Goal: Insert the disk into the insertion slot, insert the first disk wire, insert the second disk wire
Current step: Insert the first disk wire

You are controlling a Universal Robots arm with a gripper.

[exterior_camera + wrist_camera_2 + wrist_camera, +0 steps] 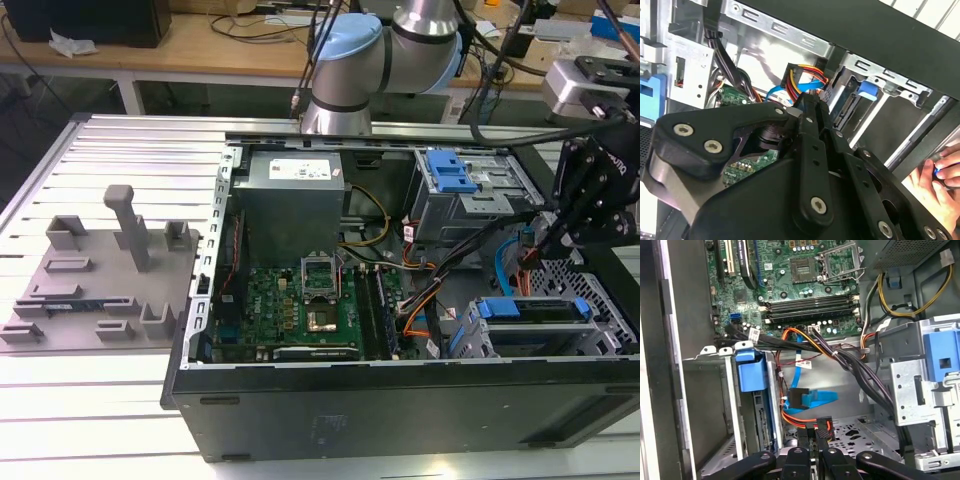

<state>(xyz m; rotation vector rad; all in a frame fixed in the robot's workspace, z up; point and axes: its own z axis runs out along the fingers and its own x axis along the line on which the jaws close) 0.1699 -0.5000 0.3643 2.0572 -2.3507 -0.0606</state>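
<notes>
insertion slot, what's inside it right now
The disk is in the insertion slot: its blue frame and one edge show. The slot's walls cover much of the rest. The gripper pinches a black connector nearby.

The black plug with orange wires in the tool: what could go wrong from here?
The tool holds the black plug only at its tips, so it might twist or slip before reaching the disk. The loose blue cable lies right beside it and could snag. A person's hand sits near the case in the second wrist view; a swing could hit it.
</notes>
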